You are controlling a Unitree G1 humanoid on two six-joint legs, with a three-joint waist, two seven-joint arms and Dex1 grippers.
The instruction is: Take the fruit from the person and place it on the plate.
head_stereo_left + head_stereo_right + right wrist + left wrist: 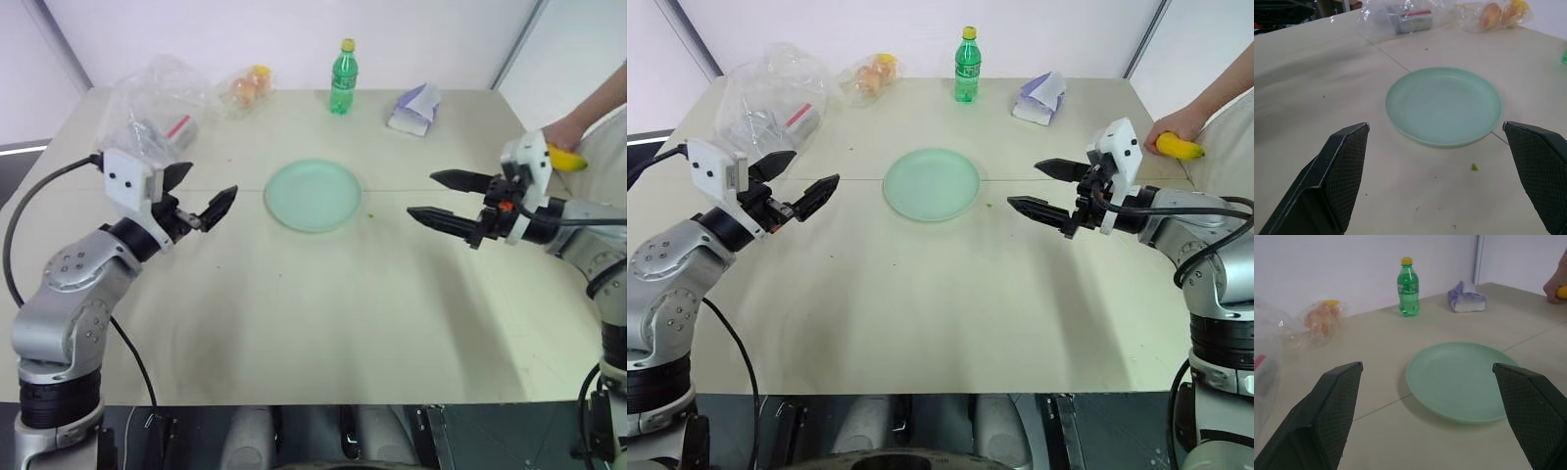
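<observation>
Banana (1179, 148) sits in the person's hand (1168, 129) at the far right edge of the tabletop (921, 294), not yet passed over. We see its long axis running roughly across the scene, its free end pointing outward to the right, away from the plate (932, 183). Our right gripper (1043, 190) is the nearer one by far, but its fingers point inward toward the plate, so the banana lies behind and outside them, just beyond the white wrist block. Those fingers stand wide apart with nothing between them. We judge the coming move turns on swinging that arm outward to face the hand. Our left gripper (206, 195) hovers on the opposite side of the plate, well apart from the banana, fingers spread and empty too. The plate is bare at mid-table between both arms. Farther back stand a green bottle (967, 66), a bag of round fruit (870, 78), a clear plastic bag (774, 103) and a folded purple-white packet (1039, 98).
</observation>
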